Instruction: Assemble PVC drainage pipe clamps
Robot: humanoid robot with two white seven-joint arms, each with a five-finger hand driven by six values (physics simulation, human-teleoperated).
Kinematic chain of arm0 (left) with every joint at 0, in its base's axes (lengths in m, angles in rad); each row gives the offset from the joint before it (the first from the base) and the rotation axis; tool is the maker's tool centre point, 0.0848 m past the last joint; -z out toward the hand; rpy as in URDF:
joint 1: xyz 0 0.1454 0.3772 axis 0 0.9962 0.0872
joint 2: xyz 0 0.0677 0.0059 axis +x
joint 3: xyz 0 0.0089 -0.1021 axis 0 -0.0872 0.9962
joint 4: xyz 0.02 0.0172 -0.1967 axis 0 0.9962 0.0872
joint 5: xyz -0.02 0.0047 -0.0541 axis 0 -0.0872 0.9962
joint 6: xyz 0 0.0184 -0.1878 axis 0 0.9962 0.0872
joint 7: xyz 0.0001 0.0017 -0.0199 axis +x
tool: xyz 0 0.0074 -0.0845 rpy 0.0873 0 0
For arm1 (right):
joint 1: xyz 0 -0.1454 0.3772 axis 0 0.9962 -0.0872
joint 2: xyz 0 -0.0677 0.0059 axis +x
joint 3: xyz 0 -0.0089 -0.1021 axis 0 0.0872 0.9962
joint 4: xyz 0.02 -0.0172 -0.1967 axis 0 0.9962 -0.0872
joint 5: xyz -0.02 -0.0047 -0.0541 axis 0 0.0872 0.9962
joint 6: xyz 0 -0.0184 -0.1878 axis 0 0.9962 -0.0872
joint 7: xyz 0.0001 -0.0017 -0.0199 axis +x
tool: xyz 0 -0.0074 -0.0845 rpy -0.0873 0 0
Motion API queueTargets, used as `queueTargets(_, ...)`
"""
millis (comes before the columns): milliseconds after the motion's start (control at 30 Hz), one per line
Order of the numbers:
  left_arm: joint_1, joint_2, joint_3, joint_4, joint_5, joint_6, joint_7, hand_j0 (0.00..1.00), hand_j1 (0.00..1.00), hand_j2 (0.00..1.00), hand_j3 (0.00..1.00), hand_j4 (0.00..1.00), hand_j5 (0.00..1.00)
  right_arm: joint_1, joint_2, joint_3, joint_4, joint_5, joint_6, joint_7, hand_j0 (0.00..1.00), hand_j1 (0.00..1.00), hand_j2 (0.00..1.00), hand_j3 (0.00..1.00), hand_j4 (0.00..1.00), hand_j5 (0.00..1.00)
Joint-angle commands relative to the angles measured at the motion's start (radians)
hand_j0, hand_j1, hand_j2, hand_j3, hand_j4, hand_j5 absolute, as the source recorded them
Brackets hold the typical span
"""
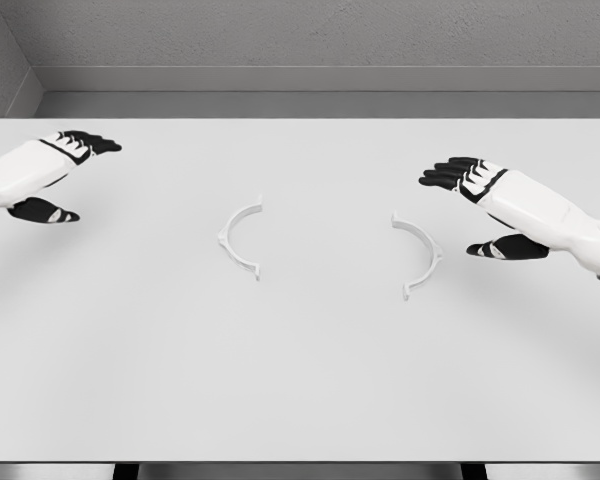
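Two white half-ring clamp pieces lie flat on the white table [300, 380]. The left clamp half [238, 239] curves open toward the right. The right clamp half [421, 252] curves open toward the left. A wide gap separates them. My left hand [68, 172] hovers at the far left, fingers spread, holding nothing, well away from the left half. My right hand [475, 205] hovers just right of the right half, fingers spread and thumb apart, touching nothing.
A strip of grey floor lies between the table's far edge and a grey wall [310, 40] at the back. The near table edge runs along the bottom of the view.
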Motion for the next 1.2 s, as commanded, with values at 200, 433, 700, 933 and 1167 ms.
queueTargets(200,-0.008,-0.001,-0.006,-0.016,-0.002,0.0,-0.003,1.0,1.0,1.0,1.0,1.0,1.0,-0.002,0.013,0.0,-0.003,-0.022,0.001,0.0,1.0,1.0,1.0,1.0,1.0,1.0)
queueTargets(433,-0.046,-0.13,-0.007,-0.015,-0.157,0.0,-0.071,1.0,1.0,1.0,1.0,1.0,1.0,-0.037,0.171,0.0,0.11,0.076,0.001,0.0,1.0,1.0,1.0,1.0,1.0,1.0)
queueTargets(700,-0.097,-0.212,-0.067,-0.001,-0.22,0.0,-0.11,1.0,1.0,1.0,1.0,1.0,1.0,-0.008,0.17,-0.065,0.037,0.209,0.001,-0.001,1.0,1.0,1.0,1.0,1.0,1.0)
queueTargets(933,-0.101,-0.241,-0.071,0.002,-0.252,0.0,-0.11,1.0,1.0,1.0,1.0,1.0,1.0,0.014,0.161,-0.066,-0.003,0.332,0.001,0.0,1.0,1.0,1.0,1.0,1.0,1.0)
queueTargets(1167,-0.117,-0.278,-0.078,0.008,-0.253,0.0,-0.137,1.0,1.0,1.0,1.0,1.0,1.0,0.052,0.119,-0.057,0.0,0.343,0.001,0.006,1.0,1.0,1.0,1.0,1.0,1.0)
